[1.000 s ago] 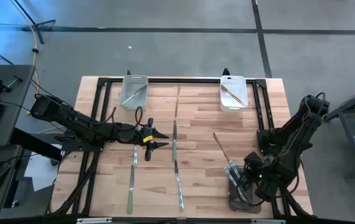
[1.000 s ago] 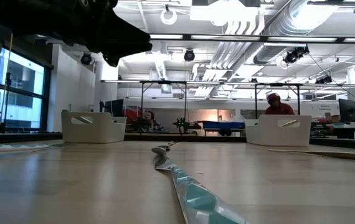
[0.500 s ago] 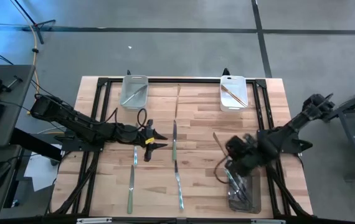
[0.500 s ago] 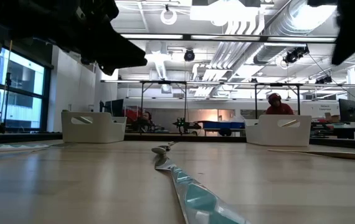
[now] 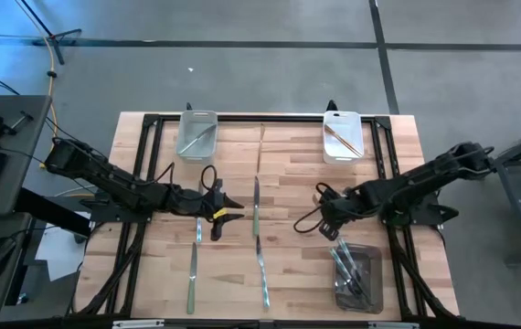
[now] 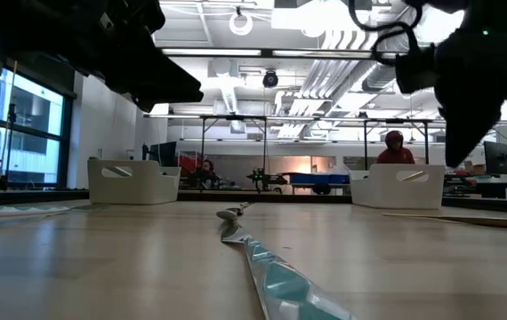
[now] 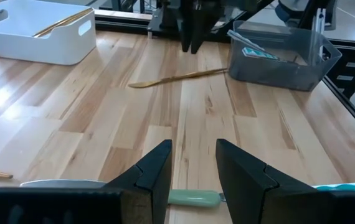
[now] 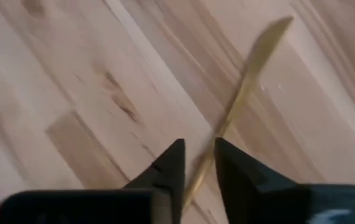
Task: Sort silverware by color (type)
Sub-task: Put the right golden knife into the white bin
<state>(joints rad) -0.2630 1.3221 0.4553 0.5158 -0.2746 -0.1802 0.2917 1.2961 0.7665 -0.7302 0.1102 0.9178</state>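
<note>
Hovering right gripper parted over gold knife, left gripper released above green handle.

The right hand swung from the grey bin to the gold knife.

Two white rectangular plastic bins and one clear plastic bin sit on the wooden table; six slim metal utensils lie loose between two dark robot arms.
</note>
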